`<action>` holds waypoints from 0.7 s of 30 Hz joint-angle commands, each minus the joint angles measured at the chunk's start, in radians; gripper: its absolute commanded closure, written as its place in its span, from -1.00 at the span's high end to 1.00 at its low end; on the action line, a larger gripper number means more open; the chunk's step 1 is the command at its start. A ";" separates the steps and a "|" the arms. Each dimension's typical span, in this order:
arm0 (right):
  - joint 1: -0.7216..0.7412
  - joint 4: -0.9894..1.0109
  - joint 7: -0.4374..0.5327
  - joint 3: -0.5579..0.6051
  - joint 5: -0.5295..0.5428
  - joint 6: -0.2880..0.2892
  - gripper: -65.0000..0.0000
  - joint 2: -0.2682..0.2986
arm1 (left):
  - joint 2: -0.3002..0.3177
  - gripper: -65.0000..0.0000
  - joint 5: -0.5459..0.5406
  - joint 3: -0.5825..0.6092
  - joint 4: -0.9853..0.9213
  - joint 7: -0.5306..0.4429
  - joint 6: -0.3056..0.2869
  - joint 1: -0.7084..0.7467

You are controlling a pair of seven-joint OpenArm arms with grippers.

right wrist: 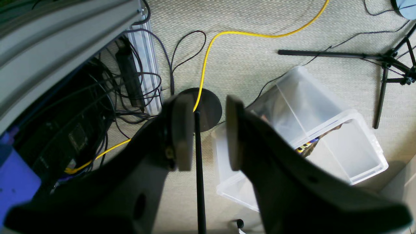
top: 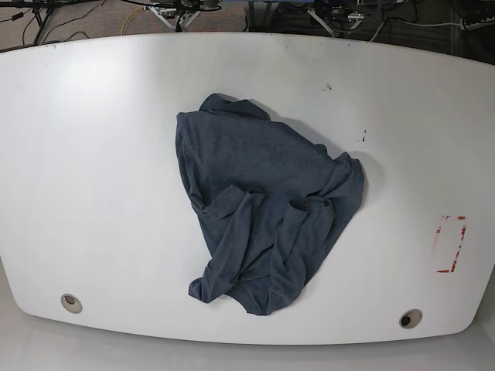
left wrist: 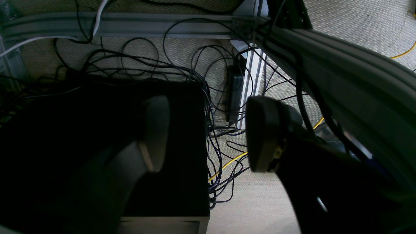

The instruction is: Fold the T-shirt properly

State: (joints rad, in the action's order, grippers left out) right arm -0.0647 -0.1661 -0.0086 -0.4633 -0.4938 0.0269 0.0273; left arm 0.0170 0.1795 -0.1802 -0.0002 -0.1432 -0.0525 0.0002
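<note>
We judge the crumpled dark navy-blue soft cotton T-shirt (top: 267, 216), heaped mid white tabletop (top: 93, 154), light, limp and best pinched at a hem corner; left tool (left wrist: 204, 133) gapes wide, right tool (right wrist: 206, 133) narrower, both empty.

The right gripper (right wrist: 208, 133) hangs above beige carpet (right wrist: 260, 19), its two dark fingers (right wrist: 182, 136) parted and holding nothing. Below lie a yellow cable (right wrist: 208, 55), a clear plastic bin (right wrist: 312, 130), a black tripod (right wrist: 386, 61) and tangled black cords (right wrist: 136, 87).
</note>
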 commanded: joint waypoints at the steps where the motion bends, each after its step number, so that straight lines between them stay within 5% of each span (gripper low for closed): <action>1: -0.052 -0.021 0.051 -0.004 0.004 -0.001 -0.49 -0.006 | 0.003 0.06 -0.002 0.008 0.017 -0.028 -0.001 0.020; 21: -0.081 -0.034 0.104 0.001 0.024 0.001 -0.49 -0.008 | 0.007 0.05 -0.006 0.013 0.022 -0.059 0.004 0.036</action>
State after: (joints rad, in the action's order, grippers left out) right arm -0.1349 -0.1993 0.1055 -0.4629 -0.4709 0.0269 0.0143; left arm 0.0223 0.1753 -0.1692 0.0181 -0.1963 -0.0521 0.0315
